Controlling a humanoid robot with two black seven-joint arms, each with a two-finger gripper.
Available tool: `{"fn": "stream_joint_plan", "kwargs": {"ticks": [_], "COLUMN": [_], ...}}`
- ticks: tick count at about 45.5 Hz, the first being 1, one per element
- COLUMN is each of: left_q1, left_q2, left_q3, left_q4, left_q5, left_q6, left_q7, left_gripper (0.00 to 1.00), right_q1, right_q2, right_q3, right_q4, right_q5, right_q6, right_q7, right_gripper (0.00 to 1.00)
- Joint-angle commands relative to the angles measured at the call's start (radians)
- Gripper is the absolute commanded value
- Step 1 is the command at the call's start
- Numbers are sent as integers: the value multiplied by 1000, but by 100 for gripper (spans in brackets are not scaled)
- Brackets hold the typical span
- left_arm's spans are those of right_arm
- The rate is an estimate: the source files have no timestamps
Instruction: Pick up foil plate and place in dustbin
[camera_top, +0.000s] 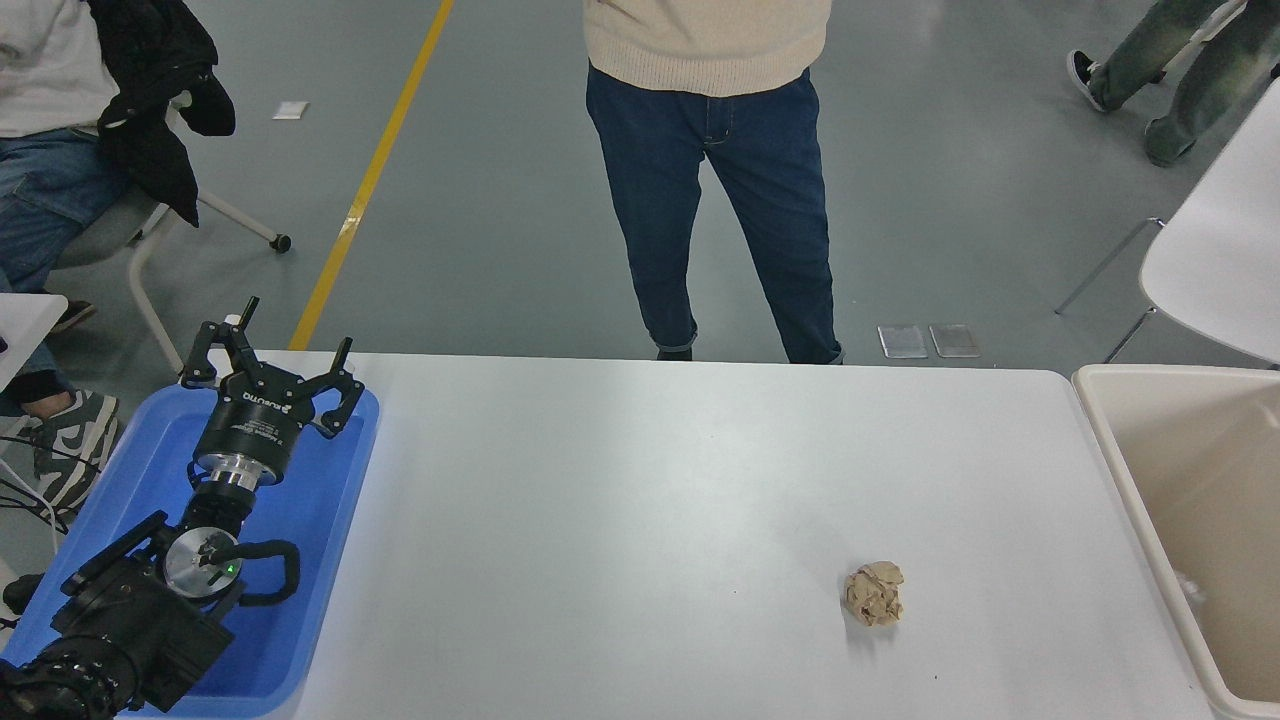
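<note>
The beige dustbin (1100, 430) stands at the table's right edge, cut off by the picture's right side; its visible interior shows a small whitish, shiny piece by the left wall. The foil plate is partly in view there. My left gripper (272, 352) is parked over the blue tray at the lower left, fingers spread open and empty. My right arm and gripper are out of view.
A shallow blue tray (340, 500) lies at the table's left under my left arm. A small crumpled brown paper ball (874, 593) lies on the white table (640, 520) toward the front right. A person in jeans (715, 190) stands at the far side.
</note>
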Motion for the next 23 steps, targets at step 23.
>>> {"fn": "stream_joint_plan", "kwargs": {"ticks": [23], "left_q1": [0], "left_q2": [0], "left_q3": [0], "left_q4": [0], "left_q5": [0], "left_q6": [1], "left_q7": [0], "left_gripper": [100], "right_q1": [213], "right_q2": [-159], "right_q3": [-6], "right_q4": [387], "right_q5": [-77], "right_q6": [-24], "right_q7": [-1], "right_gripper": [100]}}
